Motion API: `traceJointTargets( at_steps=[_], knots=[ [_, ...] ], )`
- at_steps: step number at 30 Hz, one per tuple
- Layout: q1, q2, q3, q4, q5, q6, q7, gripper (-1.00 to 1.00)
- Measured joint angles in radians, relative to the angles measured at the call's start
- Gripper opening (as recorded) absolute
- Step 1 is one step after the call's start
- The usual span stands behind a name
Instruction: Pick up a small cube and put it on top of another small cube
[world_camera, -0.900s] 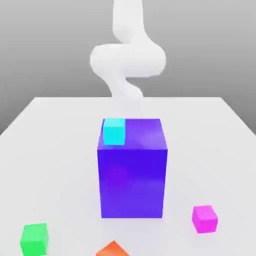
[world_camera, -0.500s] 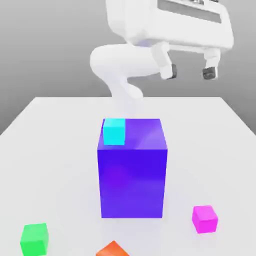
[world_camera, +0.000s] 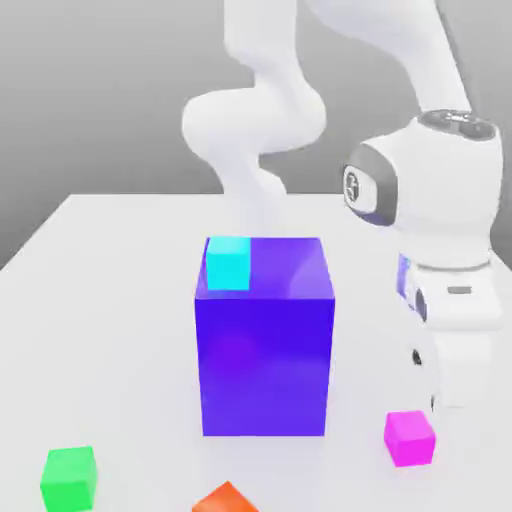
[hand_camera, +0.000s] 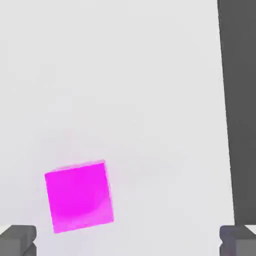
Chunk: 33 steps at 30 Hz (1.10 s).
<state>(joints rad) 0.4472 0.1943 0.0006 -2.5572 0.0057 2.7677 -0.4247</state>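
Observation:
The small magenta-pink cube lies on the white table near the front at the exterior view's right. My white hand hangs low just behind and to the right of it, pointing down. In the hand view the same cube lies on the table below my gripper, nearer to one dark fingertip than to the other. The jaws stand wide open with nothing between them. A cyan small cube rests on the top of the tall blue-purple block.
A green small cube sits at the front on the exterior view's left. An orange piece pokes up at the front edge. The big block stands mid-table, left of my hand. The table's edge runs some way off from the magenta cube.
The arm has swung forward and down from high above the block to low at the exterior view's right, by the magenta cube. No cube has moved.

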Motion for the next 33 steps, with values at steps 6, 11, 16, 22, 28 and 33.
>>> traceJointTargets(
  at_steps=[6, 11, 16, 22, 28, 33],
  knots=[
    [0.001, 0.201, 0.004, 0.031, -0.015, 0.154, -0.014, -1.0],
    [0.001, 0.201, 0.004, 0.031, -0.016, 0.152, -0.013, -1.0],
    [0.0, 0.109, 0.005, 0.012, -0.016, 0.079, -0.014, -1.0],
    [-0.004, 0.04, -0.034, 0.031, -0.099, 0.027, -0.062, -1.0],
    [-0.02, 0.084, -0.141, 0.114, -0.275, 0.054, -0.141, -1.0],
    [-0.167, 0.08, -0.224, 0.175, -0.265, 0.0, -0.256, -1.0]
  ],
)
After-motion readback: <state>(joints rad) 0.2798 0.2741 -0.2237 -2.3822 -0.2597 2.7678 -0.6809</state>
